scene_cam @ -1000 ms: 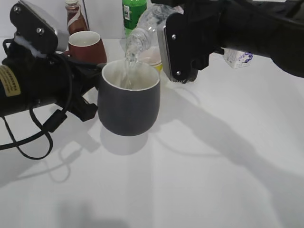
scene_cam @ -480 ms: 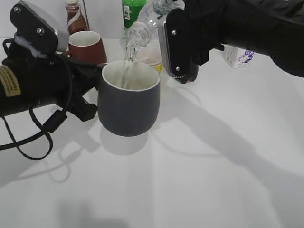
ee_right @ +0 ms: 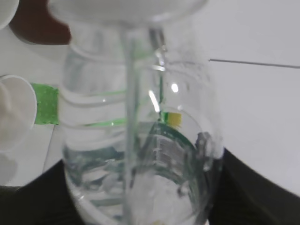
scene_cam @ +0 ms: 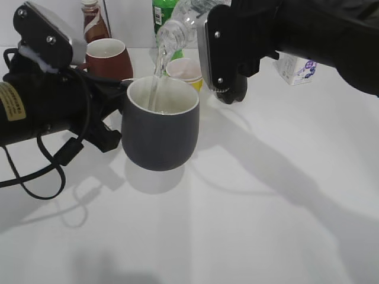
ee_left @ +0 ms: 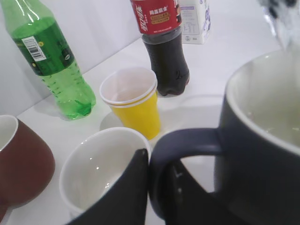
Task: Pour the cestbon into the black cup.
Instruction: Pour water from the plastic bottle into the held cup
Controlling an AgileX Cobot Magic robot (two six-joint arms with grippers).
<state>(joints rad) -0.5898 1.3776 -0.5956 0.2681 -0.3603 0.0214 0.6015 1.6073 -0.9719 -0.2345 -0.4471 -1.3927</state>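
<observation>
While the right tool clamps the cestbon by its body, the bottle is tipped mouth-down toward the left, high above the far half of the worktop; a thin stream of water runs from its neck into the black cup; the mouth sits above the cup's far rim, apart from it. In the right wrist view the clear ribbed bottle fills the frame, green label showing through the plastic.

Left tool pinches the cup's loop handle; the dark fingers close on the lower part of the loop. The cup is upright, left of centre, held above the worktop, casting a shadow on the surface below and apart from its base; white inside, some water at the bottom.

Toward the far left corner: maroon mug and a brown sauce bottle behind it. Along the far edge: green bottle, stacked paper cups with a yellow outer one, red-labelled cola bottle, small white carton. A white-lined mug stands just beside the left tool.
</observation>
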